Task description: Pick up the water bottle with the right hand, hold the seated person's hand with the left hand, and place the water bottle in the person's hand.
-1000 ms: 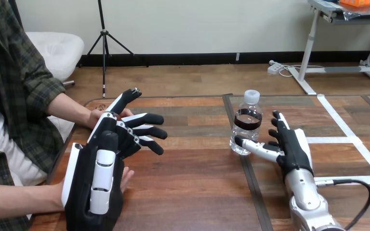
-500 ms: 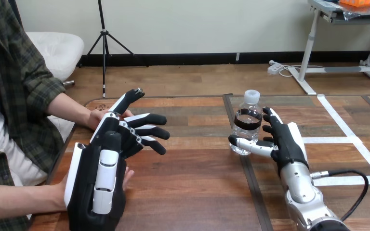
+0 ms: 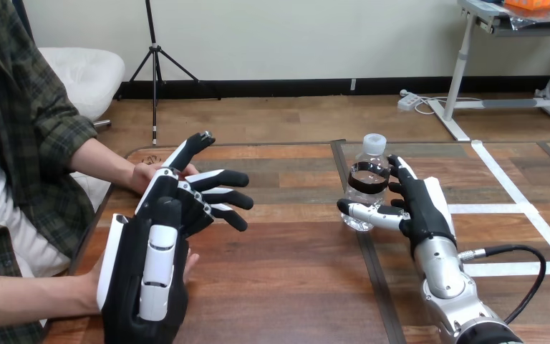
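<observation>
The desk [image 3: 286, 287] has a broad stretch of bare wood in the middle, open from the near edge to the far one, between the two robot hands. A dark seam [image 3: 374, 279] runs down it, and strips of white tape [image 3: 505, 208] mark the boards off to the right, with free room there too.

The water bottle [image 3: 367, 179] stands upright at the top of that seam, not far from the desk's far edge. It is clear plastic with a dark band round it and its white cap [image 3: 374, 142] on; how full it is I cannot tell.

The right robot hand [image 3: 424, 208] is spread wide just beside the bottle. Its thumb [image 3: 362, 211] reaches across the front of the bottle low down and its fingers stand up along the bottle's right side. I cannot tell whether they press on it.

Near the desk's left edge the left robot hand [image 3: 147, 279] is raised with its thumb side to me, wide open and holding nothing, fingers stretched out straight toward the middle. The person's upper hand [image 3: 142, 174] lies behind those fingers by the far left corner. The person's lower hand [image 3: 188, 262] rests on the desk, showing from behind the robot hand's palm.
</observation>
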`<action>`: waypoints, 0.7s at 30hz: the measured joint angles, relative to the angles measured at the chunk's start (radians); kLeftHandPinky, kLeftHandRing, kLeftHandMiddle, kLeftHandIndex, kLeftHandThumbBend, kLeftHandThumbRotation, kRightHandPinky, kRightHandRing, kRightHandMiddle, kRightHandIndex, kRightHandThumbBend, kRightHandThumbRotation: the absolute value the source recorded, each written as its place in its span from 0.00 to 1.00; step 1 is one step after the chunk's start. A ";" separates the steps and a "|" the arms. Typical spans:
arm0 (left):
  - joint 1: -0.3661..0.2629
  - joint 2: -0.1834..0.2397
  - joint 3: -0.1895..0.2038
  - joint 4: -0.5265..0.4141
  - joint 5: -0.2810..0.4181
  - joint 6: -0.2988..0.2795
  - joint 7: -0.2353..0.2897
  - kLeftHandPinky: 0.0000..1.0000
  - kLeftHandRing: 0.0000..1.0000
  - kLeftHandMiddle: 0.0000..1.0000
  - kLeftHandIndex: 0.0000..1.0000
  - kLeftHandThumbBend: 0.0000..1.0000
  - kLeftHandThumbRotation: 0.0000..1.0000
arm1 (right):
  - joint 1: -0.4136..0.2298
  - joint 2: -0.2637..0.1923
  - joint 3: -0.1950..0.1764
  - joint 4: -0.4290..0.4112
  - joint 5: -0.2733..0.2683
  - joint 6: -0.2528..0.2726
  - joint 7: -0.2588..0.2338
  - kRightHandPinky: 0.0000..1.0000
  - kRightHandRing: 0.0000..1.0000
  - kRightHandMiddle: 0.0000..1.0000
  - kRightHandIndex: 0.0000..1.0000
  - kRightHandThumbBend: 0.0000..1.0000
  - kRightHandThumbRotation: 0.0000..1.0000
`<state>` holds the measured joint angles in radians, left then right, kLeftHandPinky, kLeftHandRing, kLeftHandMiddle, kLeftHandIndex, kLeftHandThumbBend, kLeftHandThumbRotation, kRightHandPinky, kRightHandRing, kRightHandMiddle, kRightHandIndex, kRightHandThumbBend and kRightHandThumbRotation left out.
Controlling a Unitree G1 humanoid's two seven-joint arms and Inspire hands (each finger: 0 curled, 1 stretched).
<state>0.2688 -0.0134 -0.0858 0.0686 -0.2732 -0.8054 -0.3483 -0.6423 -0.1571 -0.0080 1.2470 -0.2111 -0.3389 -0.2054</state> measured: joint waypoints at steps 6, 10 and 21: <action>0.000 0.000 -0.004 0.003 -0.003 -0.005 0.001 0.44 0.59 0.66 0.85 0.50 0.95 | -0.008 0.001 0.003 0.013 -0.004 0.005 0.000 0.88 0.93 0.96 0.96 0.77 0.15; 0.000 0.000 -0.008 0.003 -0.003 -0.006 0.005 0.45 0.59 0.66 0.85 0.51 0.95 | -0.012 0.003 0.005 0.019 -0.005 0.015 -0.001 0.89 0.93 0.96 0.96 0.78 0.15; 0.000 0.000 -0.015 0.005 -0.009 -0.017 0.004 0.46 0.60 0.67 0.85 0.50 0.94 | -0.027 0.006 0.007 0.026 -0.005 0.039 -0.001 0.90 0.94 0.96 0.95 0.77 0.16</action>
<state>0.2689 -0.0135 -0.1009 0.0736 -0.2819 -0.8220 -0.3438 -0.6694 -0.1513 -0.0011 1.2734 -0.2164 -0.2999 -0.2060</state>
